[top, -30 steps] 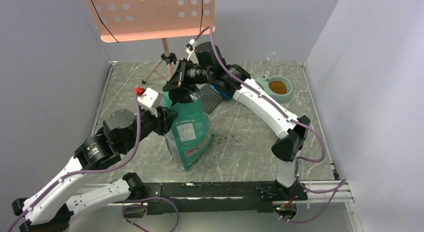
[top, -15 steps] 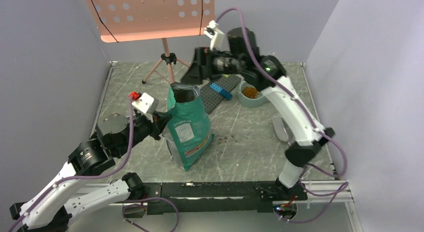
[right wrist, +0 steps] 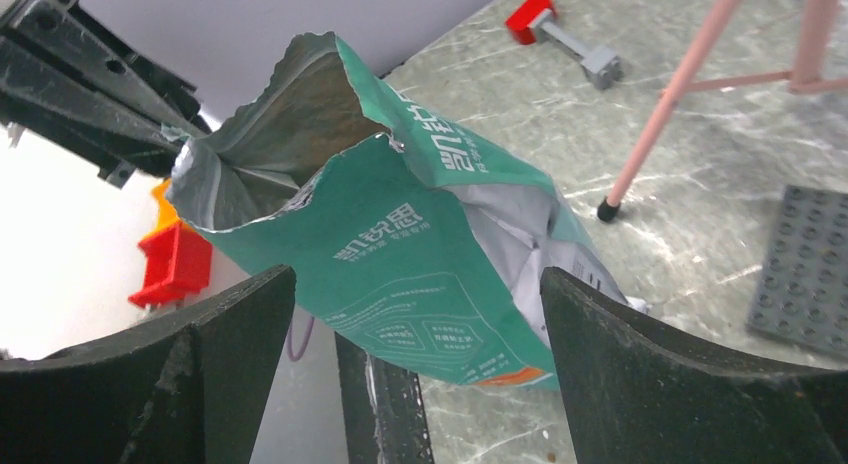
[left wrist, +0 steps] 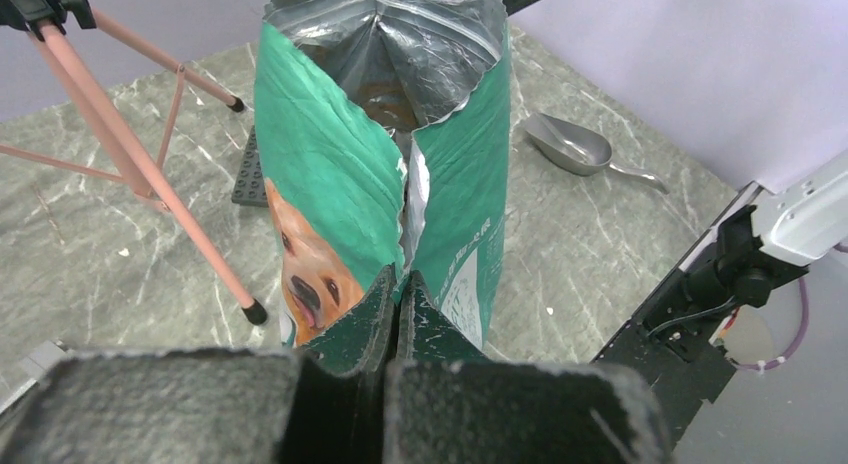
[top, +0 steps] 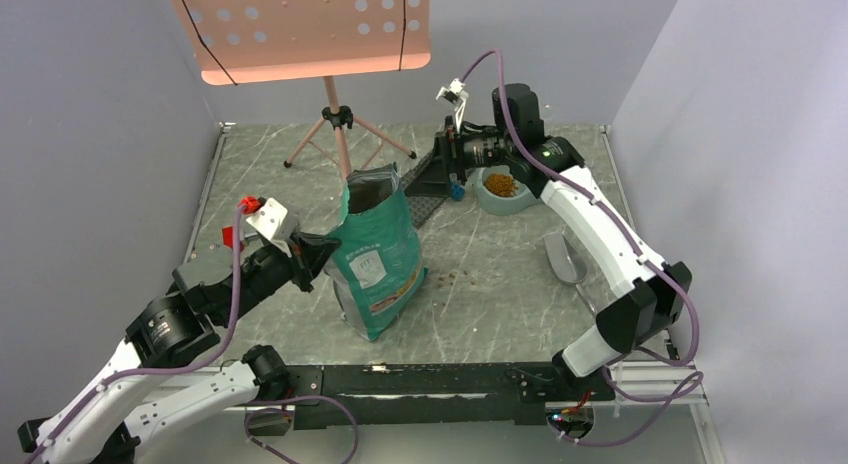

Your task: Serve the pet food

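Note:
The pet food [top: 500,184] is brown kibble heaped in both cups of the pale blue-grey bowl [top: 512,204] at the back right. More kibble [left wrist: 385,99] shows inside the open teal-green bag [top: 378,259], which stands upright mid-table. A few bits [top: 455,277] lie spilled beside it. My left gripper [top: 325,249] is shut on the bag's [left wrist: 330,174] left side seam, high up [left wrist: 400,279]. My right gripper [top: 437,159] hangs open behind the bag, level with its mouth and apart from it. Its fingers [right wrist: 200,374] frame the bag [right wrist: 400,254] from a distance.
A metal scoop [top: 563,259] lies right of the bag. A dark studded plate [top: 425,189] with a blue brick [top: 456,191] lies under the right gripper. A pink music stand's tripod [top: 335,114] stands at the back. A red-and-grey item [right wrist: 545,24] lies on the left side.
My right gripper let go of the bag's top, opened wide and drew back to the right rear, uncovering the bowl. My left gripper closed on the bag's side and pulled slightly left.

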You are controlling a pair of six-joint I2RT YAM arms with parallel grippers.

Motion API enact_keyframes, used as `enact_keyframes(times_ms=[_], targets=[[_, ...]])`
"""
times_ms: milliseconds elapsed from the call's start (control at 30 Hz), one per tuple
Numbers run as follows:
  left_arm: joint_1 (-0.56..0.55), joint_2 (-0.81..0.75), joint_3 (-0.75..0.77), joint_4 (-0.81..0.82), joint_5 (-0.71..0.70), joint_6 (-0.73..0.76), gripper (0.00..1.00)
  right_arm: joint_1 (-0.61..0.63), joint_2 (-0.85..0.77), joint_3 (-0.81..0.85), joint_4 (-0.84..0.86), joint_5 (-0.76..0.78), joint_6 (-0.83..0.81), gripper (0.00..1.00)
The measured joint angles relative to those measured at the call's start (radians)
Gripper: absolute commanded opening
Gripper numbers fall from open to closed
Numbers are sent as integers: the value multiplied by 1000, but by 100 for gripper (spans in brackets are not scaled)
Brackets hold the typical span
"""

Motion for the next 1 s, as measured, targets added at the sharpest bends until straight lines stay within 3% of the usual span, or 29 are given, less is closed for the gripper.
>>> enact_keyframes(times_ms=[333,467,533,667,833,867,900,1000], targets=[[0,-45,-8,-47,-25,-88,0,40,88,-68,254,-213,-11,96],[0,-72,-8,-72,-55,-112,0,85,117,-82,335,-270,-2,90],[0,-89,-8,-86,-66,-125,0,106,131,-84,367,-289,6,81],[0,-114,-19,-92,-72,-138,0,126,143,-100,456,-304,35,47],[0,-119,-27,-87,-72,-144,0,116,135,-244,743,-322,213,20],[0,-122,-29,-84,-72,-143,0,109,135,-269,794,-325,256,7],[0,-124,-32,-80,-72,-143,0,105,135,-285,827,-327,285,0],[0,-129,-37,-78,-79,-142,0,97,121,-302,836,-310,305,0]])
